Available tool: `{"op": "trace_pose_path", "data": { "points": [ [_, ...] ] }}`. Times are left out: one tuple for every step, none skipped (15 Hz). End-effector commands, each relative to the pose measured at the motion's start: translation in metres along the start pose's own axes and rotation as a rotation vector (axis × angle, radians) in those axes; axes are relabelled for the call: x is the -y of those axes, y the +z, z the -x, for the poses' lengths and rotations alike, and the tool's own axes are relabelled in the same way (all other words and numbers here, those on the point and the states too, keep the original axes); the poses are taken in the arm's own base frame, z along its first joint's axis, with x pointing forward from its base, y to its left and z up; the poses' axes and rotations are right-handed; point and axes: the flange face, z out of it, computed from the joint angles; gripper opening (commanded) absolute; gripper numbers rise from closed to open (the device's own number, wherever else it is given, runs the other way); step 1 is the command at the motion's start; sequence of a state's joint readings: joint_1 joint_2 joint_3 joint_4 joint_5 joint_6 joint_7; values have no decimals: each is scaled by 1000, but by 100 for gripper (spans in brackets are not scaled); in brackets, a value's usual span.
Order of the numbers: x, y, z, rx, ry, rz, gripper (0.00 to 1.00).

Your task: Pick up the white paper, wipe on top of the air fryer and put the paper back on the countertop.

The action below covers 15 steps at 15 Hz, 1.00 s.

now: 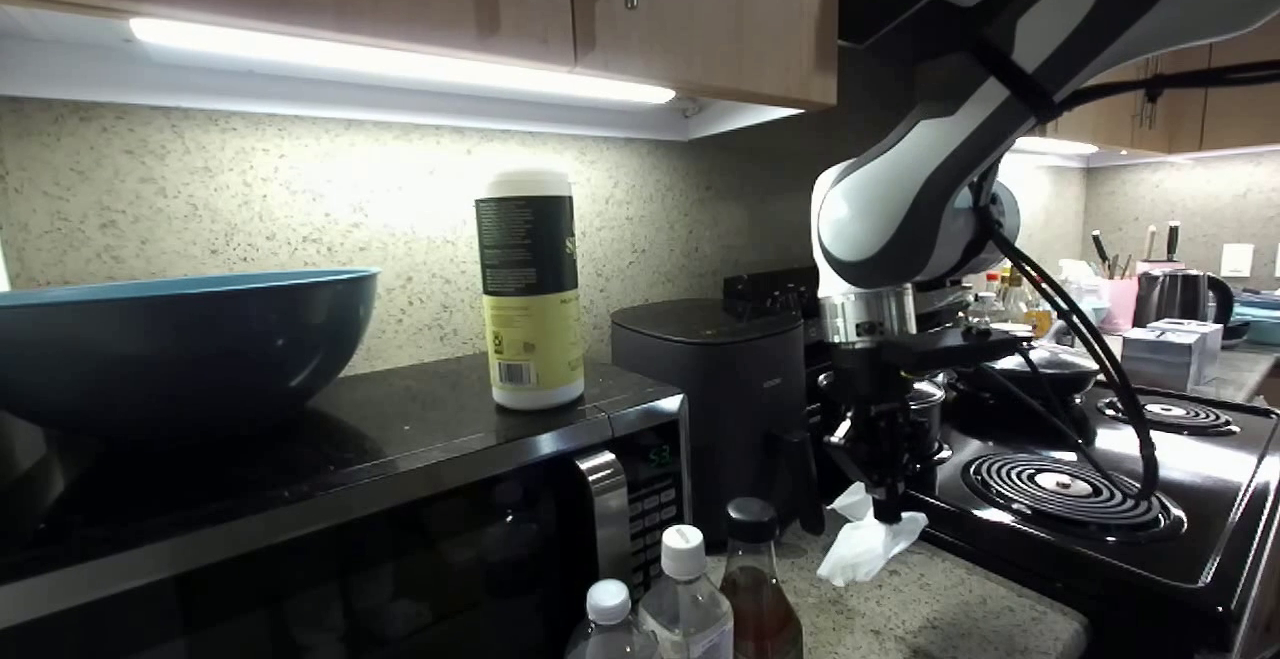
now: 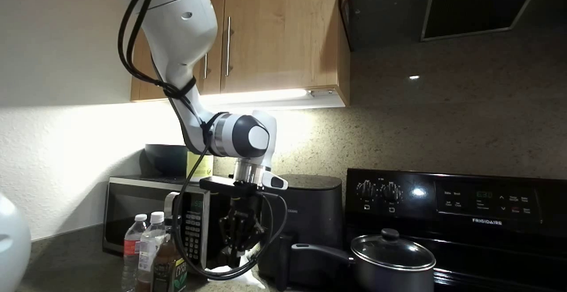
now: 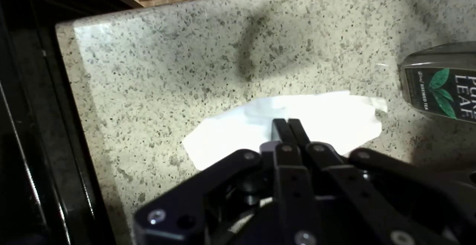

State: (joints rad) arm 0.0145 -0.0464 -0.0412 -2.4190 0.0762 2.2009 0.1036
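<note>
Spreading around the tips of the gripper, the white paper is sitting right at them and out to either side. The jaws are standing pressed together with barely a gap and are seemingly pinching the paper, though the pinch itself is hiding from view. Under the gripper the countertop is showing; I cannot tell whether the paper is touching it. Beside the gripper the air fryer is standing, its flat top sitting higher than the gripper's tips, with no paper on it. Judging by this, the grasp is looking made, while wiping that top is probably done and only laying the paper back is remaining; nothing is showing the wiping itself
</note>
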Motion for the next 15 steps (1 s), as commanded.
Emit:
{"op": "trace_pose_path", "data": {
  "points": [
    [0,5,-1,4,1,1,2],
    [-1,8,-2,8,1,2,2],
    [-1,9,-2,9,2,3,2],
    [-1,9,-2,9,2,3,2],
    [-1,9,-2,9,2,3,1],
    [2,19,-3,22,-4,2,1],
    [4,28,-4,34,-4,2,1],
    [5,42,-6,64,-8,-2,1],
    [5,52,-8,76,0,2,1],
    [4,65,-10,104,-5,-1,1],
    [3,76,-11,118,-1,6,1],
    [3,86,-13,137,-1,7,1],
    [2,95,-15,149,0,9,1],
    [3,102,-16,159,-2,13,1],
    [3,108,-18,165,-1,16,1]
  ]
}}
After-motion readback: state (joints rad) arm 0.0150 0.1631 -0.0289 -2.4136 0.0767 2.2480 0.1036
